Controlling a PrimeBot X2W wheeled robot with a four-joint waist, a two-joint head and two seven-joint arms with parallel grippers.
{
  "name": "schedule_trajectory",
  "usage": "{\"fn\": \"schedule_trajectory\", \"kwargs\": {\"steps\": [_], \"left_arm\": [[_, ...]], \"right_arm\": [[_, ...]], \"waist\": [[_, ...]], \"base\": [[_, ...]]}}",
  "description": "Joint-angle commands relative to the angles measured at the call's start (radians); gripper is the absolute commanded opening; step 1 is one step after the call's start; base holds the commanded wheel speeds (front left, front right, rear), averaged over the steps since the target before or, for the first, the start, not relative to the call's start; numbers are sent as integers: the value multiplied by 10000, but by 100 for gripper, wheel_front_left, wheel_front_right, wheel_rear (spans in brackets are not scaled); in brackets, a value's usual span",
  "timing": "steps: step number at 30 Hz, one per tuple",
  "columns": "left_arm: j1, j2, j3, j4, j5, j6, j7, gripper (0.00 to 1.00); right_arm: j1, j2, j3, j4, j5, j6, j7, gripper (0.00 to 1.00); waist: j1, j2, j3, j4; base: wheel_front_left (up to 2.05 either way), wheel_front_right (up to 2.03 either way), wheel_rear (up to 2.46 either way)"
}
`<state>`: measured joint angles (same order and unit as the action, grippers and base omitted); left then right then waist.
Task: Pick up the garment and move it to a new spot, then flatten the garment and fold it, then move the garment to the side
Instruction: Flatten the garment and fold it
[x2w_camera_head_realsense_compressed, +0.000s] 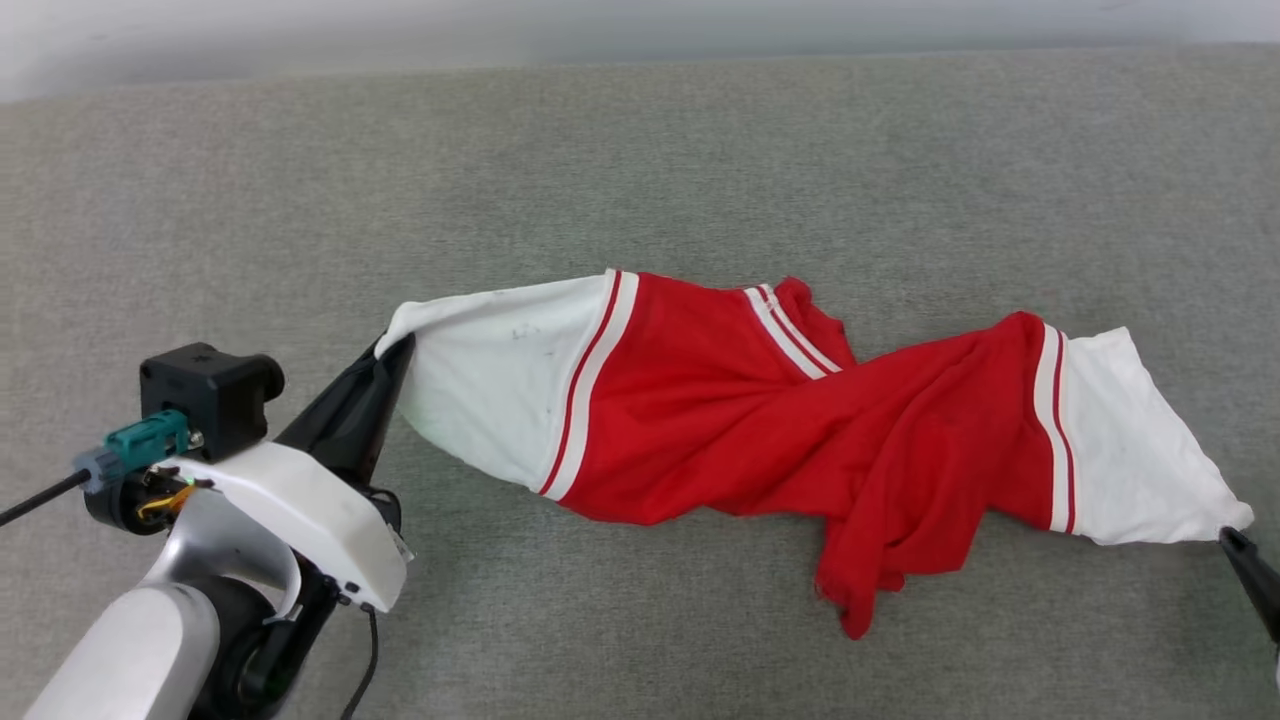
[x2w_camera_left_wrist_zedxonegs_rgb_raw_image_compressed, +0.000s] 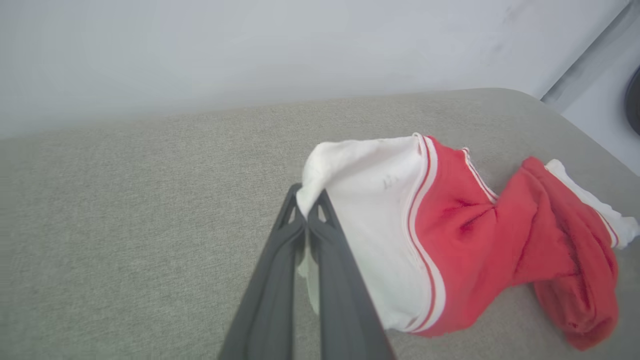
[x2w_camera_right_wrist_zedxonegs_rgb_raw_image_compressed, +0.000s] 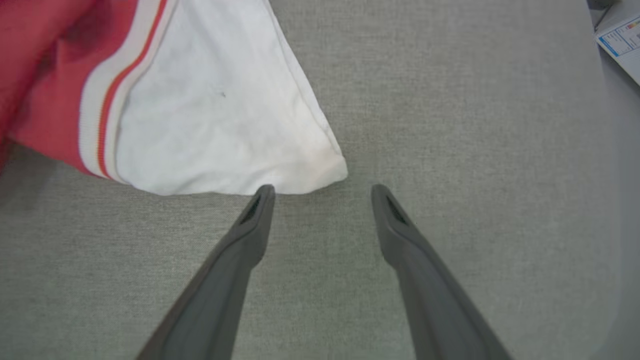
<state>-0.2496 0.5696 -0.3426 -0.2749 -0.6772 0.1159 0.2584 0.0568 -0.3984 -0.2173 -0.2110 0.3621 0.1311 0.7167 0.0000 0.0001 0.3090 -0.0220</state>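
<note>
left end effector (x2w_camera_head_realsense_compressed: 398, 345) pinches garment (x2w_camera_head_realsense_compressed: 700, 420) stretched left-to-right.

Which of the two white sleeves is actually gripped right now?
The left sleeve: the left gripper is shut on its corner. The right sleeve lies loose before the open right gripper.

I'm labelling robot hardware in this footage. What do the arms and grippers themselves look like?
The left arm has a silver-grey forearm and glossy white wrist shell, carrying a black boxy module with a teal connector and thin black cable. The left gripper and right gripper have long, dark grey, tapering fingers with small slots near the tips.
</note>
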Motion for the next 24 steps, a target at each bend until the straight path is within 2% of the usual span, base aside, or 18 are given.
{"fn": "schedule_trajectory", "kwargs": {"steps": [1,4,11,19,20,21,22,24], "left_arm": [[131,30,13,-209,41,55,29,0],[168,-2,-72,-645,62,123,74,0],[26,-171,-330,-1164,41,34,155,0],[-192,-324,-514,-970,-24,-75,83,0],[-190,-332,-508,-923,-42,-87,70,0],[-182,-331,-499,-870,-68,-101,44,0],[-169,-329,-484,-808,-89,-109,6,0],[-124,-324,-451,-645,-129,-146,-64,0]], "right_arm": [[-278,-71,-81,122,53,-5,468,100],[-614,-136,-283,365,19,-5,1347,100],[-1245,-138,-404,1363,-246,-5,2094,100],[-1220,195,490,2707,221,13,2064,100],[-1190,185,608,2853,301,21,2039,53],[-1165,135,727,2948,338,22,1999,17],[-1149,55,814,3019,366,22,1907,0],[-1235,-220,828,3114,395,10,1649,0]], "waist": [[0,-1,40,137],[0,-1,180,336],[0,-1,596,755],[0,-1,920,1079],[0,-1,922,1098],[0,-1,913,1114],[0,-1,882,1127],[0,-1,746,1134]], "base": [[0,0,0],[0,0,0],[0,0,0],[0,0,0],[0,0,0],[0,0,0],[0,0,0],[0,0,0]]}}
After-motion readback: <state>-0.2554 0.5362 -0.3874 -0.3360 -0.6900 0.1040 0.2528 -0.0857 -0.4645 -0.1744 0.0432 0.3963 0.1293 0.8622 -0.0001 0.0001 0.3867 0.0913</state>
